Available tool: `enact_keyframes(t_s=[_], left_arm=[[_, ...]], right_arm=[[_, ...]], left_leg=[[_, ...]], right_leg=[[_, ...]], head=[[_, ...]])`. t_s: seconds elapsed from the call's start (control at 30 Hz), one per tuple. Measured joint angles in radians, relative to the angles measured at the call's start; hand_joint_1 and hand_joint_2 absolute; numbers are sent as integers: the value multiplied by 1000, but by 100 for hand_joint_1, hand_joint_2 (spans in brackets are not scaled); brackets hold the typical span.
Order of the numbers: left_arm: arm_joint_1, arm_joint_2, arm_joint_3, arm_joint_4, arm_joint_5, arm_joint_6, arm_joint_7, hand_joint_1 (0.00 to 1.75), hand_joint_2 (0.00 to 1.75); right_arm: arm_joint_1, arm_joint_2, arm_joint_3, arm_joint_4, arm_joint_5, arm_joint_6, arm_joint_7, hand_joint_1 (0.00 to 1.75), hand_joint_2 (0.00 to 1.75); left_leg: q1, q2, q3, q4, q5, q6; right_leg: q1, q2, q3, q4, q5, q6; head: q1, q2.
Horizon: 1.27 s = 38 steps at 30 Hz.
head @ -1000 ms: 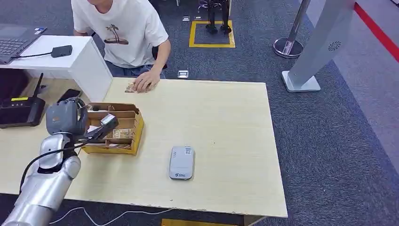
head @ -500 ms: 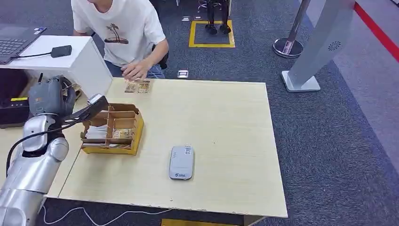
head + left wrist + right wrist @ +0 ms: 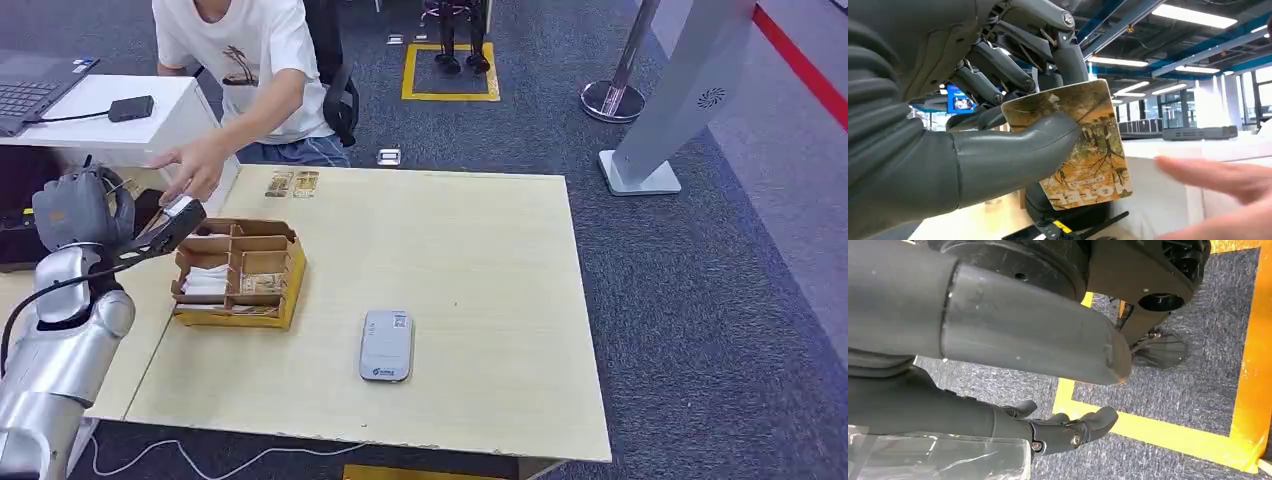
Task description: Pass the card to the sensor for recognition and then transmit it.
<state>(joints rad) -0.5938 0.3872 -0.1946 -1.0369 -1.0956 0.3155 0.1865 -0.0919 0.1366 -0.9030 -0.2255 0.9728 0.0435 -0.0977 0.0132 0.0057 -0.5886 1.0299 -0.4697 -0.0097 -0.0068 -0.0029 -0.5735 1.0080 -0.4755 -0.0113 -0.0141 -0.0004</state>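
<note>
My left hand point(image 3: 82, 208) is raised past the table's left edge and pinches a card point(image 3: 181, 212) with a brown tree picture. In the left wrist view the card point(image 3: 1083, 145) sits between the thumb point(image 3: 1013, 155) and the darker fingers behind it. A person's hand point(image 3: 195, 166) reaches in just right of the card, and is blurred in the left wrist view point(image 3: 1228, 185). The grey sensor point(image 3: 386, 345) lies flat near the table's front middle, far from the card. My right hand point(image 3: 1068, 432) hangs over the carpet with its fingers loosely extended, holding nothing.
A cardboard box point(image 3: 290, 285) with compartments holding more cards stands right of my left hand. Two cards point(image 3: 292, 183) lie at the table's far edge. A white desk point(image 3: 190, 125) with a laptop and a black device point(image 3: 40, 235) sit at the left.
My left hand carried the card from over the box to the left and farther back. The person's hand left the two cards on the table and reached toward my card.
</note>
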Motion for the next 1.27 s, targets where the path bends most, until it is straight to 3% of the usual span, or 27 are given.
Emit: enact_keyframes(t_s=[0.23,0.43,0.93,0.97,1.27], left_arm=[[-58,19,4,116,-61,31,23,175,175],[-126,32,4,241,-98,66,-5,175,175],[-229,-34,-8,344,-140,52,-43,175,175],[-230,-37,-9,345,-140,51,-43,0,175],[-192,-49,-12,318,-125,51,-37,0,175]], right_arm=[[-5,0,3,0,5,0,11,0,0],[-12,0,11,0,7,1,19,0,0],[-23,0,32,0,8,6,23,0,0],[-23,0,32,0,8,6,23,0,0],[11,0,32,8,7,1,-12,0,0]], left_leg=[[0,0,0,0,0,0],[0,0,0,0,1,-1],[0,1,0,0,1,-1],[0,1,0,0,1,-1],[0,1,0,0,1,-1]], right_leg=[[0,0,0,0,0,0],[0,0,0,0,1,-1],[0,1,-1,0,1,-1],[0,1,-1,0,1,-1],[0,1,-1,0,1,-1]], head=[[0,0],[0,0],[0,0],[0,0],[0,0]])
